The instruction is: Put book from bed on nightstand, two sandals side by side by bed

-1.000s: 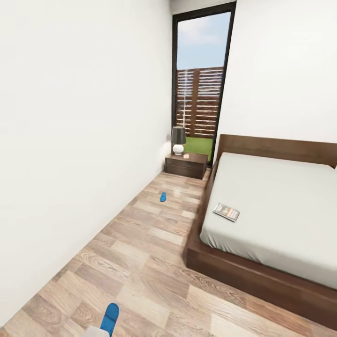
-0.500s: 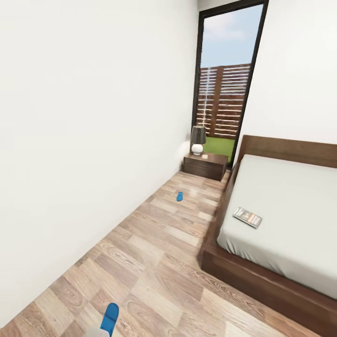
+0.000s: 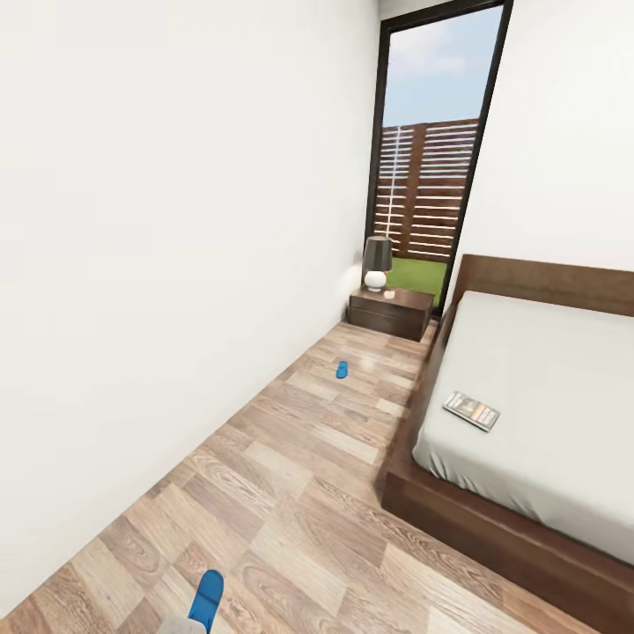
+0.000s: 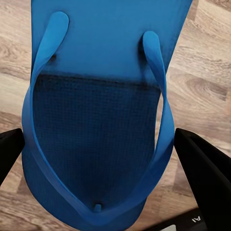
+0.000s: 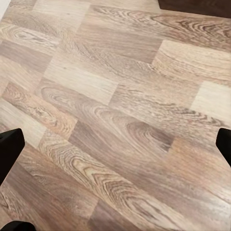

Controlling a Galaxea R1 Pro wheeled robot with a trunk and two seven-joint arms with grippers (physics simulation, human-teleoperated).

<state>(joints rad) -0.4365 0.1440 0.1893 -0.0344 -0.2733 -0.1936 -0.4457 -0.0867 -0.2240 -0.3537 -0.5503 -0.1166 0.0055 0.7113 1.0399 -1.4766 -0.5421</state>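
One blue sandal [image 4: 96, 120] fills the left wrist view, top side toward the camera, with my left gripper [image 4: 103, 163] shut on it, a black finger [image 4: 204, 175] on each side. The same sandal [image 3: 208, 599] shows at the bottom edge of the head view, above the plank floor. The other sandal [image 3: 342, 370] lies on the floor farther ahead, between the wall and the bed [image 3: 458, 511]. The book [image 3: 472, 410] lies on the grey mattress near its left edge. The nightstand [image 3: 391, 313] stands beside the headboard. My right gripper [image 5: 115, 149] is open over bare floor.
A lamp [image 3: 377, 262] with a dark shade stands on the nightstand. A white wall [image 3: 176, 264] runs along the left, leaving a floor corridor [image 3: 299, 475] between it and the bed frame. A tall black-framed window [image 3: 431, 176] is at the far end.
The head view has shifted, so bed, nightstand and window now sit farther right in the picture. The sandal stays in my left gripper; the far sandal and book lie where they were.
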